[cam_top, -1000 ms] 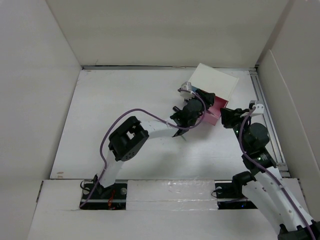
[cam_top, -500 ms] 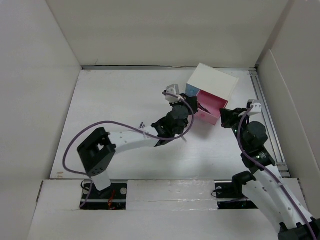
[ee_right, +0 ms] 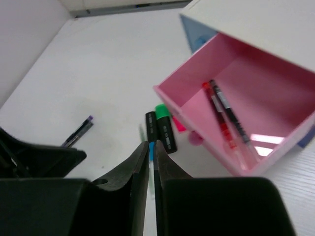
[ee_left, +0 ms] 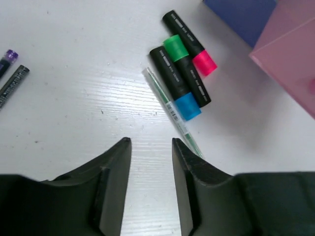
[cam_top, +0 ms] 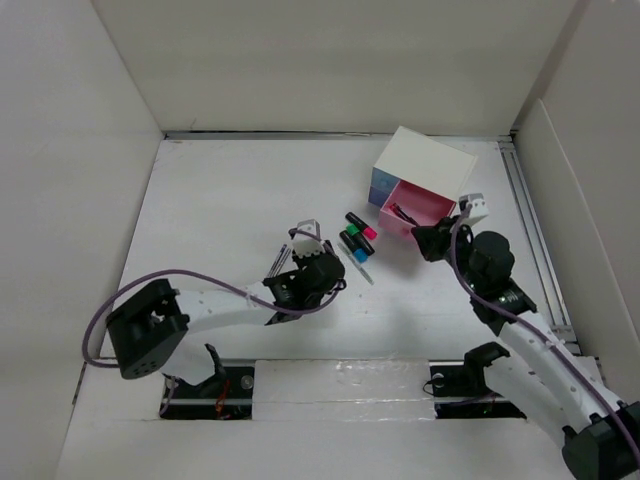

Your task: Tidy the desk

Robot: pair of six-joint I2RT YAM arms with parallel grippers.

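Observation:
The desk [cam_top: 220,200] is a white walled tabletop. Three black markers [cam_top: 356,238] with pink, green and blue caps lie side by side with a thin green pen [ee_left: 172,113] in front of a small white drawer box [cam_top: 430,160]. Its pink drawer [ee_right: 246,93] stands open with a red pen and a black pen [ee_right: 224,115] inside. My left gripper [ee_left: 151,142] is open and empty, low over the desk just short of the markers [ee_left: 184,69]. My right gripper [ee_right: 151,145] is shut and empty, hovering by the drawer's front corner [cam_top: 425,240].
Two dark pens [ee_left: 10,78], one with a purple tip, lie left of the left gripper and also show in the right wrist view [ee_right: 78,132]. A blue drawer [cam_top: 383,185] is closed beside the pink one. A metal rail [cam_top: 535,240] runs along the right edge.
My left arm has drawn back from the drawer box toward the near left, uncovering the markers. My right gripper has shifted left toward the open pink drawer.

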